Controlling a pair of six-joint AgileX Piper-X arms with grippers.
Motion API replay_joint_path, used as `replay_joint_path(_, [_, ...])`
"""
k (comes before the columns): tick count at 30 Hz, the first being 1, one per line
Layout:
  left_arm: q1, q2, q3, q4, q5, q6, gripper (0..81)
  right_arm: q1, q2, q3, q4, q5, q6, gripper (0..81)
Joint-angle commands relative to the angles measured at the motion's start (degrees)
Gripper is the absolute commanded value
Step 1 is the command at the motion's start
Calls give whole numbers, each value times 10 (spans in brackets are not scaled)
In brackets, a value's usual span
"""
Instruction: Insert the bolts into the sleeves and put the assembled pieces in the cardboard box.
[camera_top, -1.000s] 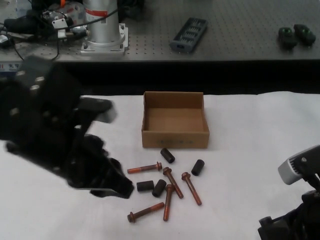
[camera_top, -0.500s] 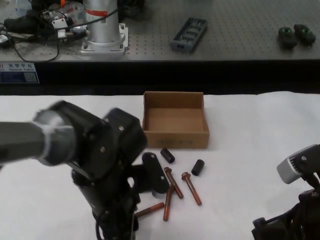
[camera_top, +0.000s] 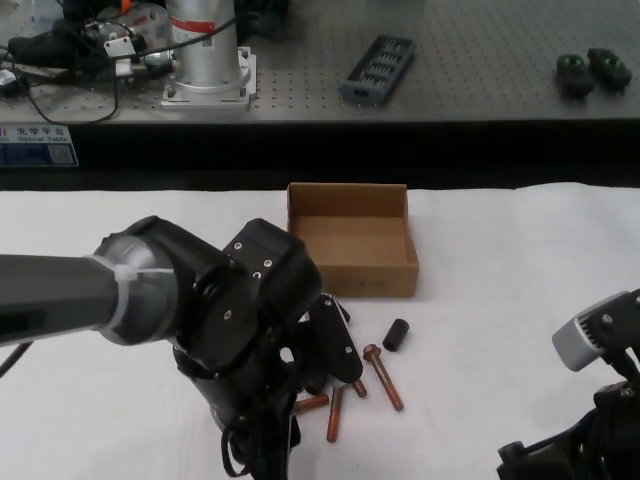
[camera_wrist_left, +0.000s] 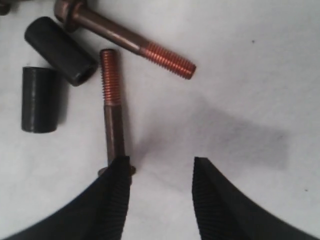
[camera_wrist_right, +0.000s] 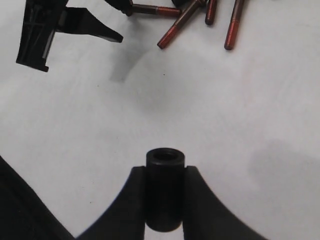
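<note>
One bolt, head hidden by left gripper; right gripper clamps sleeve

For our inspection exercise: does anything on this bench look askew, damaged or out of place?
Nothing damaged or spilled; the cardboard box stands upright. One oddity: the left end effector is open, but the nearest bolt lies beside one finger rather than between the two.

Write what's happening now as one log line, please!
left gripper: jaws open beside bolt | right gripper: jaws shut on sleeve | no bolt in sleeve yet
</note>
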Motion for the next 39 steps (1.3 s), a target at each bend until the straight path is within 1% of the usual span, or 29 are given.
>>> replay_joint_path(1, [-4, 0, -13, -4, -51, -10, 309, 1, -4, -1, -6, -10, -6, 15])
replay_joint_path(3, [-4, 0, -16, -9, -64, 0, 309, 1, -4, -1, -6, -10, -6, 15])
replay_joint_path(8, [-7, 0, -27, 27, -64, 10, 309, 1, -4, -1, -6, -10, -6, 15])
replay_joint_path(13, [-8, 0, -27, 22, -59, 55, 309, 1, -4, -1, -6, -10, -13, 15])
replay_joint_path(19, [-8, 8, -27, -8, -48, 55, 309, 1, -4, -1, -6, -10, -14, 15])
replay_joint_path(26, [-8, 47, -27, -4, -46, 55, 309, 1, -4, -1, -6, -12, -13, 15])
replay_joint_path(28, [-8, 58, -27, -14, -47, 55, 298, 1, -4, -1, -6, -14, -13, 15])
replay_joint_path(32, [-8, 73, -27, -27, -47, 55, 248, 1, -4, -1, -6, -24, -13, 15])
replay_joint_path(37, [-8, 77, -27, -50, -48, 50, 231, 1, -4, -1, -6, -26, -13, 15])
replay_joint_path(38, [-8, 77, -27, -55, -49, 50, 213, 1, -4, -1, -6, -26, -13, 15])
replay_joint_path(39, [-8, 77, -27, -59, -50, 50, 177, 1, -4, -1, -6, -26, -13, 15])
